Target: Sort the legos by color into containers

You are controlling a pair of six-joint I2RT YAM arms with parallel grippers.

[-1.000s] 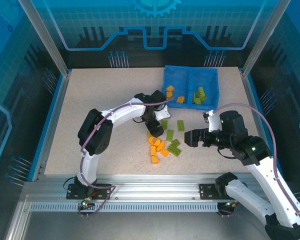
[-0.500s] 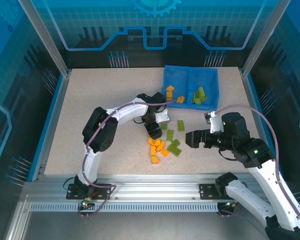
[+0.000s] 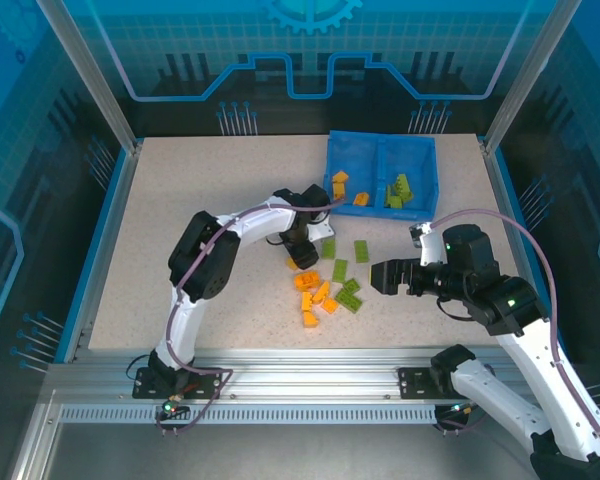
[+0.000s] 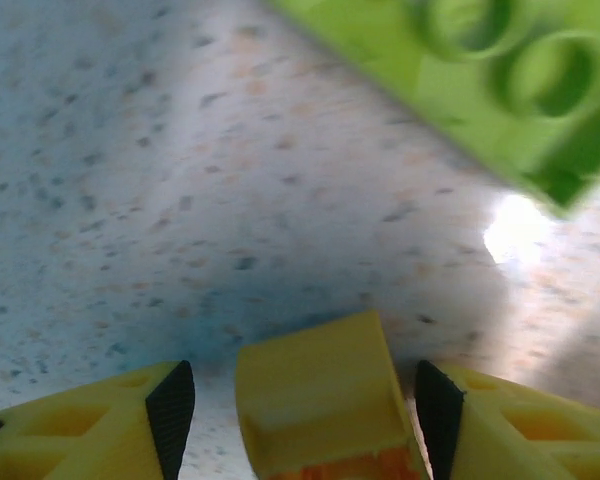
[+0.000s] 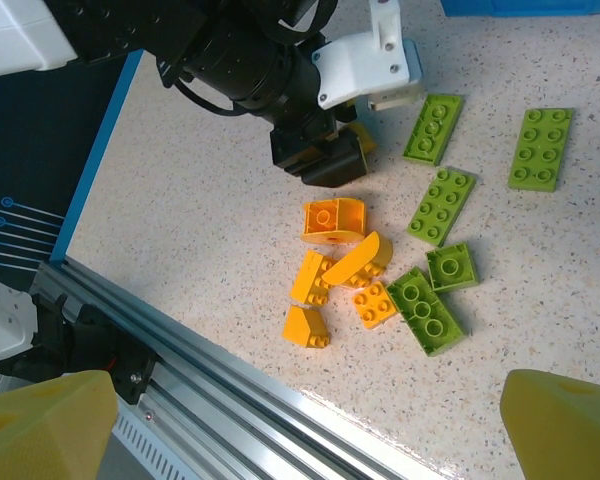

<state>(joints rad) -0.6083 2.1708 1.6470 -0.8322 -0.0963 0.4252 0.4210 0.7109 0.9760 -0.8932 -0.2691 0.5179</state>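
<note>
My left gripper (image 3: 301,254) (image 4: 295,400) is down on the table, open, its yellow fingers (image 4: 100,425) on either side of an orange lego (image 4: 315,385) with small gaps. A lime-green lego (image 4: 480,70) lies just beyond. Loose orange legos (image 5: 332,220) (image 5: 308,327) and green legos (image 5: 441,205) (image 5: 425,310) lie clustered mid-table (image 3: 325,290). The blue tray (image 3: 378,136) holds orange legos (image 3: 340,182) in its left compartment and green legos (image 3: 400,190) in its right. My right gripper (image 3: 380,276) (image 5: 305,425) hovers open beside the cluster, holding nothing.
An aluminium rail (image 5: 210,390) runs along the table's near edge, just below the cluster. The left arm's dark wrist (image 5: 315,150) stands over the cluster's far side. Blue walls enclose the table (image 3: 210,200).
The left gripper has come down and slightly to the left onto an orange lego at the top of the cluster. The right arm has hardly moved.
</note>
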